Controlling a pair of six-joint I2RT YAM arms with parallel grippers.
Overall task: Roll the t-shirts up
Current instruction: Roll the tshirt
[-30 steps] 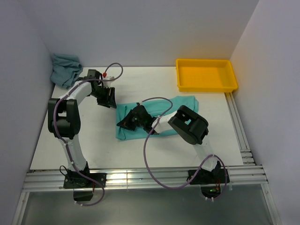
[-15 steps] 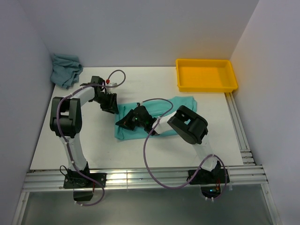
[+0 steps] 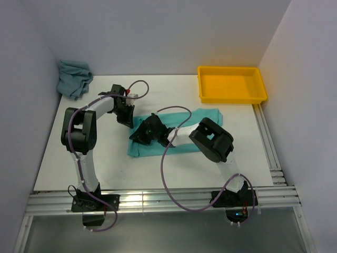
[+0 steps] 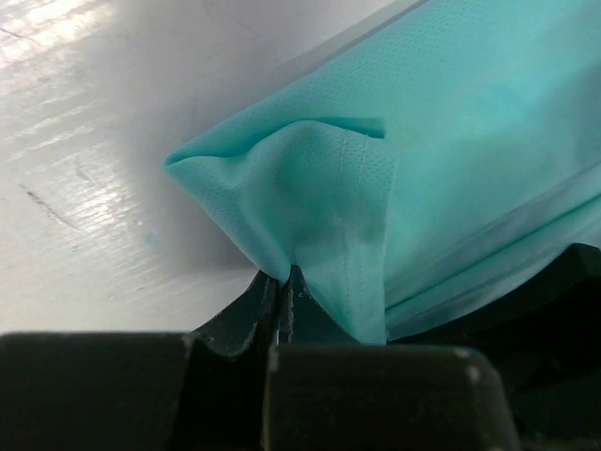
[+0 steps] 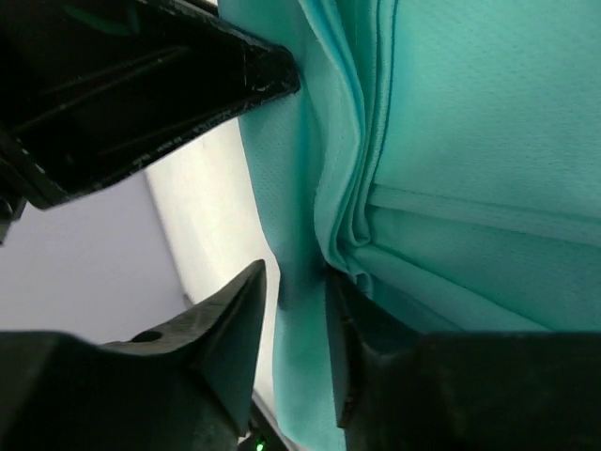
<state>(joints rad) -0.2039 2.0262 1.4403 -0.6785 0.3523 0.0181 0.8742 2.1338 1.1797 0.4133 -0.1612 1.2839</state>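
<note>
A yellow plastic tray (image 3: 231, 99) sits at the white table's (image 3: 105, 158) far right corner.

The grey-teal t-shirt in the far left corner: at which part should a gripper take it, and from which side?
Pinch a raised fold on the right, near side of the grey-teal t-shirt, coming down from above. It lies crumpled in a heap in the corner, close to the left wall and the back wall, so those sides are probably blocked, and no flat hem shows.
</note>
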